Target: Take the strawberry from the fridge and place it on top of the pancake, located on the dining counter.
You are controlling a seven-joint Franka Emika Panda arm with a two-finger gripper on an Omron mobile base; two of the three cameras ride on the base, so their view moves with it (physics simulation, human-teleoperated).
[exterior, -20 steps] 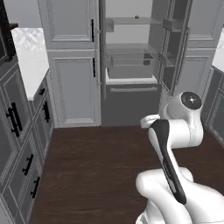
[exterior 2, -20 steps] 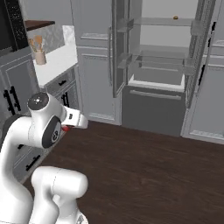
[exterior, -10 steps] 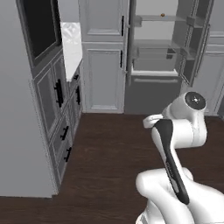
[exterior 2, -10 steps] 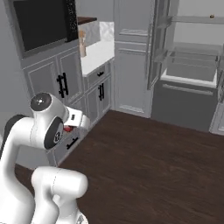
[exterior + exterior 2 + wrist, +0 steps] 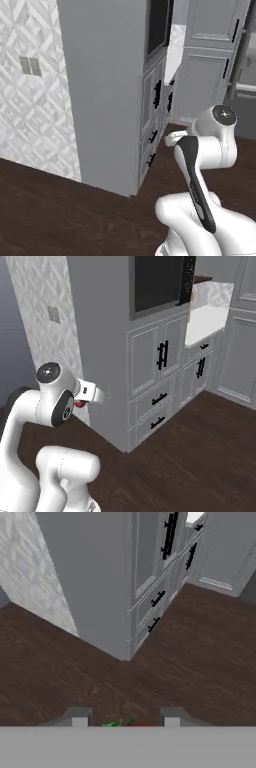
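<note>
Strawberry [image 5: 131, 724] — sitting pinched between the closed gripper [image 5: 125, 719] fingers, bottom centre of the hand view. Base is turning away from the fridge, now almost gone from frame, panelled cabinets [image 5: 160, 381] sliding in — carry toward the pancake is underway.

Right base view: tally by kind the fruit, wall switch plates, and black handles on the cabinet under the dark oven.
strawberry: 1
wall switch plate: 1
upright door handles: 2
drawer handles: 2
Total: 6
</note>
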